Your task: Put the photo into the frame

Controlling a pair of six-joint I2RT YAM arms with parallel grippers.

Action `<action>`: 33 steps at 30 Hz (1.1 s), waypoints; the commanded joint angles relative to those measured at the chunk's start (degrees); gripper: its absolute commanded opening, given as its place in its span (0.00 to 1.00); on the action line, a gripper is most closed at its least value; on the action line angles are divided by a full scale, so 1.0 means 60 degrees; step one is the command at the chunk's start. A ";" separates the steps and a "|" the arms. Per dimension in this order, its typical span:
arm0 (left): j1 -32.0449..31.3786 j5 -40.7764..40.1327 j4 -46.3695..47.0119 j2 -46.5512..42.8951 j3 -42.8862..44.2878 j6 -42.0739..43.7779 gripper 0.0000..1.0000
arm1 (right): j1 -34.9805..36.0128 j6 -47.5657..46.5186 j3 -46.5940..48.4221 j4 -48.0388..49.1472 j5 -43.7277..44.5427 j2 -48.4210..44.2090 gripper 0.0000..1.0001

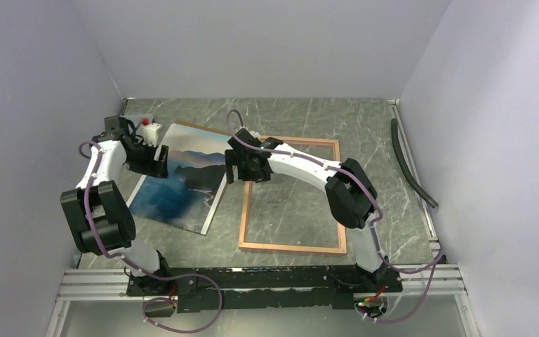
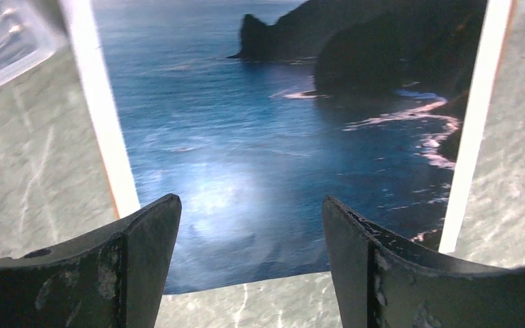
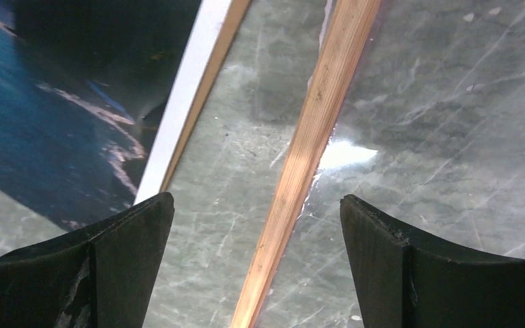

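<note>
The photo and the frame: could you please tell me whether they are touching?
Apart: the right wrist view shows a strip of bare table between the photo and the frame.

1. This is a robotics lab test cell: plain pale walls [image 1: 267,42] box in a green marble-patterned tabletop [image 1: 365,126] on three sides.
2. Two white-and-black robot arms, the left arm [image 1: 102,175] and the right arm [image 1: 309,167], stand bolted to a black base plate [image 1: 274,288] on aluminium rails [image 1: 88,284].
3. Purple cables [image 1: 98,228] run bare along the arms (no covers).
4. A black hose [image 1: 410,165] lies by the right edge.
</note>
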 commanded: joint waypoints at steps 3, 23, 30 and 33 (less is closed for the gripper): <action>-0.0226 -0.0176 -0.0224 -0.0324 -0.0035 -0.0167 0.82 | 0.0312 -0.0205 0.0305 -0.0286 0.0505 0.0234 0.94; 0.1456 -0.2348 0.2616 0.1717 -0.1043 0.0484 0.77 | 0.0565 0.0856 0.2204 0.0482 -0.2337 0.2370 0.90; 0.0766 -0.2270 0.2697 0.1436 -0.2014 0.0422 0.76 | 0.0379 0.1588 0.1642 0.1066 -0.3010 0.2391 0.90; 0.0436 -0.2101 0.2581 0.1170 -0.2399 0.0336 0.76 | 0.0308 0.1886 0.1412 0.1272 -0.3248 0.2287 0.90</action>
